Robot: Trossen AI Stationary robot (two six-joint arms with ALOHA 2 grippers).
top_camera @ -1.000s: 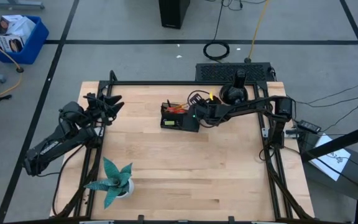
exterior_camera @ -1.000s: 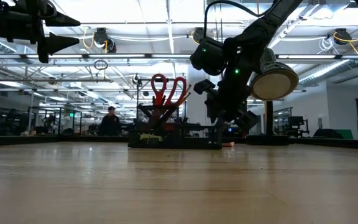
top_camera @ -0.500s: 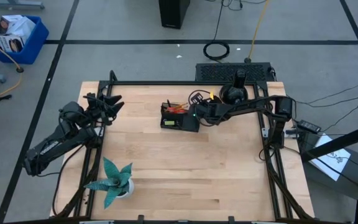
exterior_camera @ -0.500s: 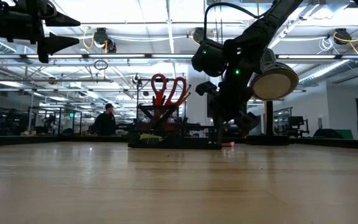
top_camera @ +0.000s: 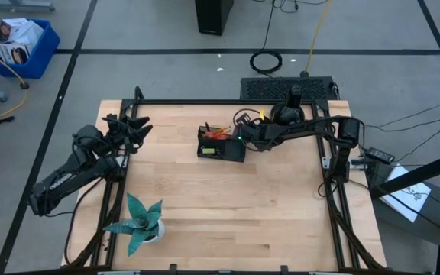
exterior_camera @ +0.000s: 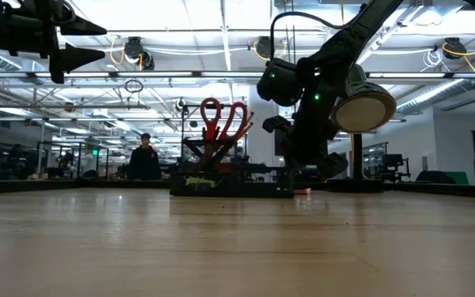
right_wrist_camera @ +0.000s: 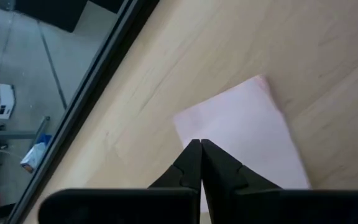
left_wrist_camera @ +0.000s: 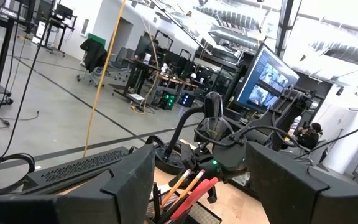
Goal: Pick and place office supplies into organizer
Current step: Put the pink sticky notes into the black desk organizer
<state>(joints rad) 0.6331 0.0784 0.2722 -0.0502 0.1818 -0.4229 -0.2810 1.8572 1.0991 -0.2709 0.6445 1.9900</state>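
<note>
right pincer [right_wrist_camera: 201,163] over the pink pad [right_wrist_camera: 241,140], fingertips pressed together, nothing between them. pad lies flat on the tabletop [top_camera: 228,206] near the far edge, just right of the organizer [top_camera: 220,145]. scissors [exterior_camera: 221,120] and pencils [top_camera: 218,134] already stand in it. step in hand: fetching the pad. next move likely calls for spreading the tips and catching a pad edge. left pincer [top_camera: 132,126] waits wide at the left edge.

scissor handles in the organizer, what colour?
Red. The scissors stand handles-up in the organizer; the low view shows them best.
</note>
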